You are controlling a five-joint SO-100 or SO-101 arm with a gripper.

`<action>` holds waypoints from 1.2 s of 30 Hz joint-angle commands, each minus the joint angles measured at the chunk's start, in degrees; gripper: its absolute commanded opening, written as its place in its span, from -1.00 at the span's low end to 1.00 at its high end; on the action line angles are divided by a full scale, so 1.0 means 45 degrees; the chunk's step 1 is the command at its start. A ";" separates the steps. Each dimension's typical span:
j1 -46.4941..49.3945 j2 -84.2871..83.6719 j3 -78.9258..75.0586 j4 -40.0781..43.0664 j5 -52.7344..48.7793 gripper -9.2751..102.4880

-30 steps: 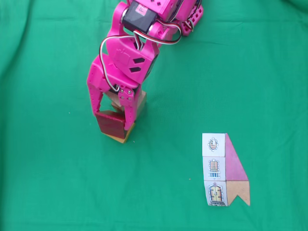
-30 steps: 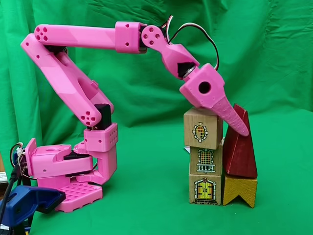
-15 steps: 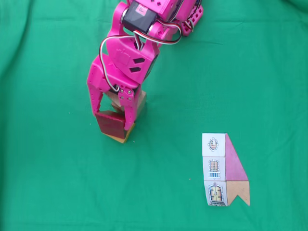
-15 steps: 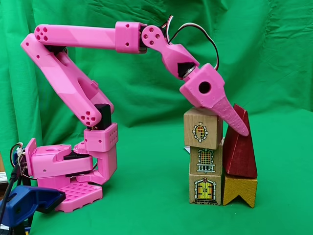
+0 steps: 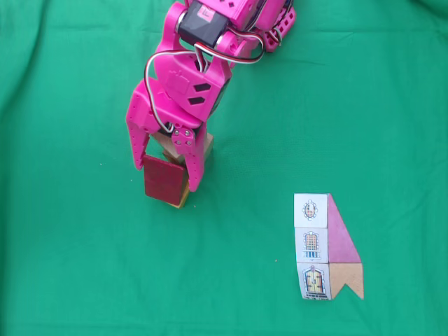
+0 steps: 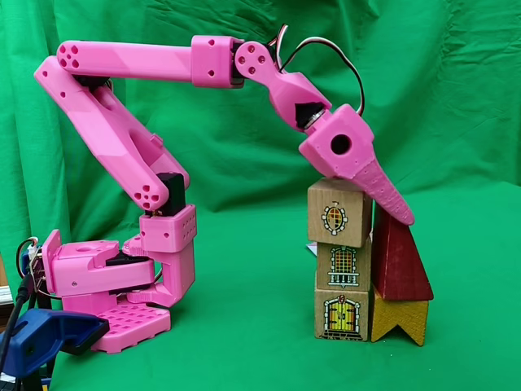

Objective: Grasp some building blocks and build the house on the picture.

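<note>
While the pink arm [image 6: 130,147] reaches from its base at the lower left of a fixed side view across to the centre right, its gripper [image 6: 399,213] slants down over the house [image 6: 358,269], a cluster of building blocks standing on green cloth [image 6: 244,342]. In that view three pale cubes are stacked in a column: a door cube [image 6: 340,315] at the bottom, a window cube [image 6: 343,264] above it, and a top cube [image 6: 339,213] sitting slightly askew. Just to the right, touching the column, a dark red wedge [image 6: 400,265] stands on a yellow notched block [image 6: 399,320]. The gripper's body rests over the top cube, and its finger tip lies against the wedge's upper edge. In a fixed view from above, the gripper [image 5: 165,177] sits in the upper left of the frame, its two fingers straddling the wedge [image 5: 163,182] on either side; the jaws are parted about as wide as the wedge, but whether they press on it I cannot tell. The picture [image 5: 327,246] (three white squares with drawings, a pink triangle and a tan notched shape) lies flat at the lower right, well apart from the blocks. The cloth is bare towards the left, bottom and upper right edges.
</note>
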 commanded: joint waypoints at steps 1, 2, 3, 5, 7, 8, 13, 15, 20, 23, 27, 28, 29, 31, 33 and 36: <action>0.0078 0.0996 -0.0273 -0.0059 -0.0039 -0.22; 0.0078 0.1328 -0.0273 -0.0059 -0.0039 -0.22; 0.0078 0.1660 -0.0215 -0.0039 -0.0039 -0.22; 0.0098 0.2207 -0.0098 -0.0039 0.0020 -0.22; 0.0156 0.2695 -0.0078 -0.0039 0.0098 -0.22; 0.0156 0.2910 -0.0078 -0.0039 0.0117 -0.22; 0.0195 0.4082 0.0039 0.0000 0.0156 -0.23; 0.0293 0.4551 0.0371 0.0000 0.0156 -0.23; 0.0723 0.6348 0.1680 0.0000 0.0039 -0.23; 0.0742 0.7207 0.2090 0.0000 0.0137 -0.23; 0.0781 0.7656 0.2148 0.0000 0.0156 -0.24; 0.0820 0.7754 0.2148 0.0000 0.0156 -0.26; 0.0977 0.7852 0.2148 0.0000 0.0156 -0.29; 0.1309 0.7988 0.2207 0.0000 0.0156 -0.37; 0.1465 0.8027 0.2227 0.0000 0.0156 -0.47; 0.1563 0.8301 0.2227 0.0000 0.0156 -0.60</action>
